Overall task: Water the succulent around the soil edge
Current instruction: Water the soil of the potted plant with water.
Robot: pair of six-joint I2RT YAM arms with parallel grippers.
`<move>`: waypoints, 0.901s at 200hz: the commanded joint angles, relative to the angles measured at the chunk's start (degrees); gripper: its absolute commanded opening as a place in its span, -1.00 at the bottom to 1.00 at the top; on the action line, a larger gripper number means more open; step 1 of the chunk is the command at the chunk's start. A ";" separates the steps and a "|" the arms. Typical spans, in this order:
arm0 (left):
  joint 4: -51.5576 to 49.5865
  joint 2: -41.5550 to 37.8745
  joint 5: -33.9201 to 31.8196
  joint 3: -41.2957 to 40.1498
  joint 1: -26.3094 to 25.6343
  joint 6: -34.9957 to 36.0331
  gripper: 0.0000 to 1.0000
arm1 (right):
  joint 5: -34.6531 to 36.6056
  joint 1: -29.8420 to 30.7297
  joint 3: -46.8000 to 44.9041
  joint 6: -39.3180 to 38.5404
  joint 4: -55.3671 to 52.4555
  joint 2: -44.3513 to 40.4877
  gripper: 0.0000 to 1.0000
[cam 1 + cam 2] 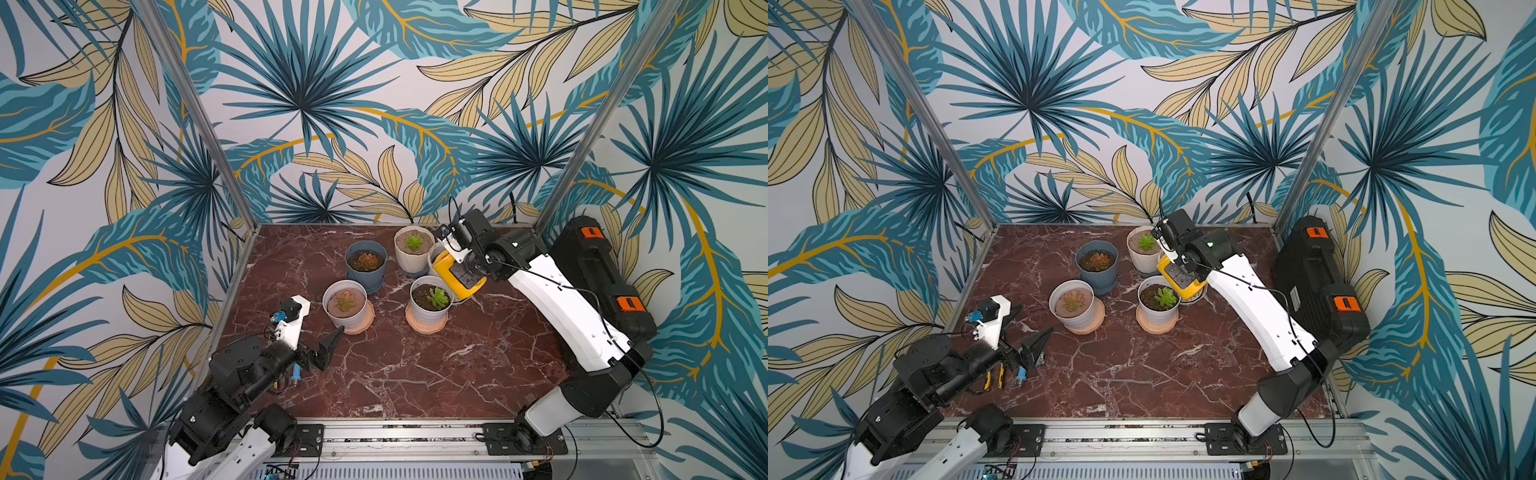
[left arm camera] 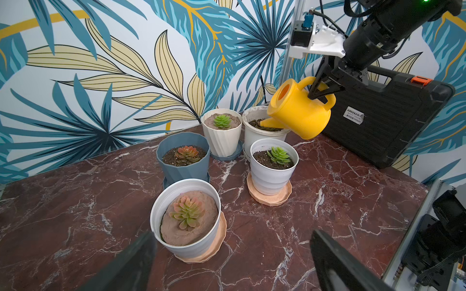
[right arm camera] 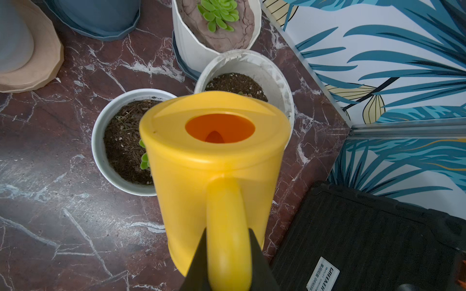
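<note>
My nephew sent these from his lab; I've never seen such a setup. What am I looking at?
Two robot arms stand at the front edge of a marble-patterned table. Two pictures come from a camera pair overhead; the remaining two come from cameras on each arm's wrist. On the table stand five potted succulents, among them a blue pot, and a black case sits at the side. The right arm has its jaws shut on the handle of a yellow watering can, tipped so the spout hangs over the soil of a white pot. The left arm hovers with open, empty jaws.
</note>
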 commanded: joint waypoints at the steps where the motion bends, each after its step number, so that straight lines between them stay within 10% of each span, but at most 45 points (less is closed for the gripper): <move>1: 0.64 -0.73 0.56 -1.15 0.11 0.06 1.00 | 1.02 -0.01 3.69 -0.12 -1.88 1.68 -1.00; 180: 0.39 -1.95 -0.58 -1.28 -0.24 0.45 1.00 | 8.61 -0.13 9.56 -2.48 -0.60 9.46 -1.00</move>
